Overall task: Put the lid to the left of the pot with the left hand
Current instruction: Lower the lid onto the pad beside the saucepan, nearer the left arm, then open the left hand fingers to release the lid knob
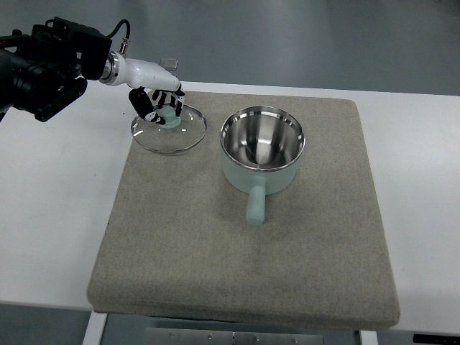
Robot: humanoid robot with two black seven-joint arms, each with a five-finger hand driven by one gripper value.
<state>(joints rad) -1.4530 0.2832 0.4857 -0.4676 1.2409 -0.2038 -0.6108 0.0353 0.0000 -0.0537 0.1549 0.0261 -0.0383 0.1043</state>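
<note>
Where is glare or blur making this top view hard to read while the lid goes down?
Top view: bright reflections streak the steel inside of the pot; the glass lid is see-through with faint glints, so only its rim reads clearly; the left hand partly hides the knob; mat evenly lit, soft shadows, no evident blur.

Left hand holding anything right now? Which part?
Yes: the left hand grips the glass lid by its pale green knob, fingers curled around it.

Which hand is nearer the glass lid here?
Left. The left hand grips the knob of the glass lid, left of the pot. The right hand is out of view.
</note>
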